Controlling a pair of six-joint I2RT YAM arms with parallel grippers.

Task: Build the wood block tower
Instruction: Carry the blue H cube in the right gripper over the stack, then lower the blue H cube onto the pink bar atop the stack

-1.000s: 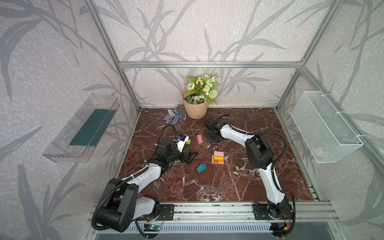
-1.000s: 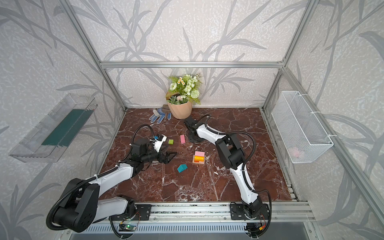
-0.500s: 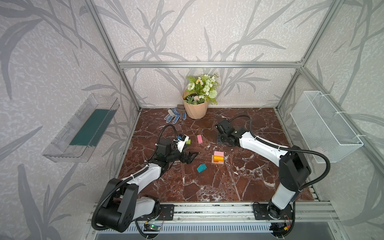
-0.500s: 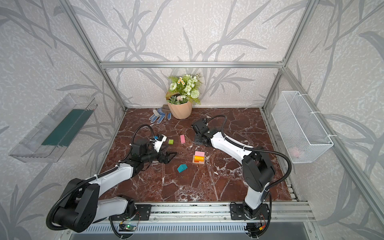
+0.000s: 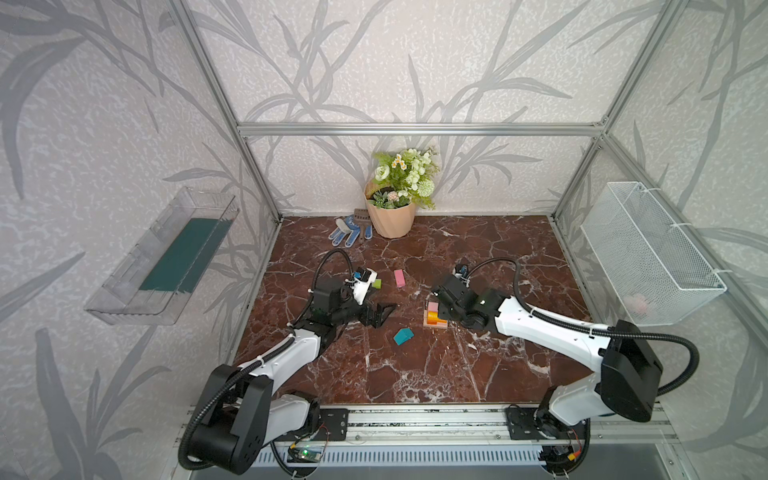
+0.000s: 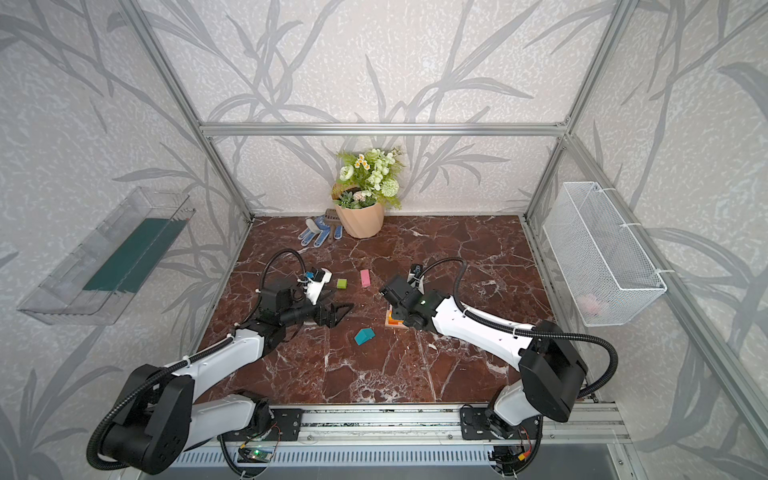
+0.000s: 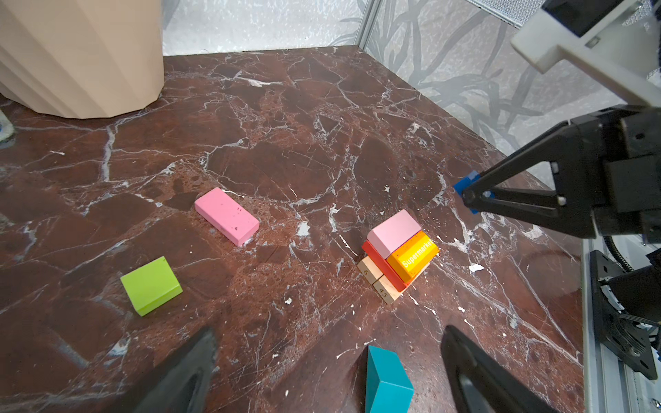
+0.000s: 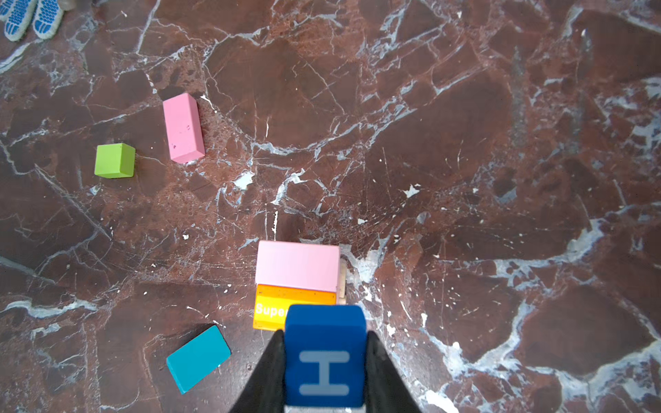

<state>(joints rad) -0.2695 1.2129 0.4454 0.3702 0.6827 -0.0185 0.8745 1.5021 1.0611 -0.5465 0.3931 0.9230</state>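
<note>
The task is being judged as roughly half done. The marble bench [image 5: 415, 374] is being used as the building ground, and the tower [image 5: 434, 316] is being raised near its middle.

The left claw [image 7: 327, 343] is being held wide and empty, low over the bench on the left side. Nothing is being gripped by it, though the teal house-shaped piece [image 7: 388, 382] is lying on the bench close in front of it. The right claw [image 8: 324, 338] is being closed narrowly on the blue "H" cube [image 8: 325, 357]. That cube is being carried clear of the bench, close above the tower's orange side; it is not yet being set down.

Three layers are being counted in the tower. A tan base [image 7: 379, 286] is being topped by a red layer [image 7: 382, 266]. Over that, an orange block [image 7: 413, 255] and a pale pink block [image 7: 393, 229] are being shown side by side, touching.

Four pieces are being reckoned as left to place. A pink oblong [image 8: 183, 128] is lying flat, well apart from the tower towards the left. The teal piece is lying on its side, nearer the tower. A green cube [image 8: 114, 161] is resting just beside the pink oblong. The blue cube, smallest of the concerns, is already being brought in.
</note>
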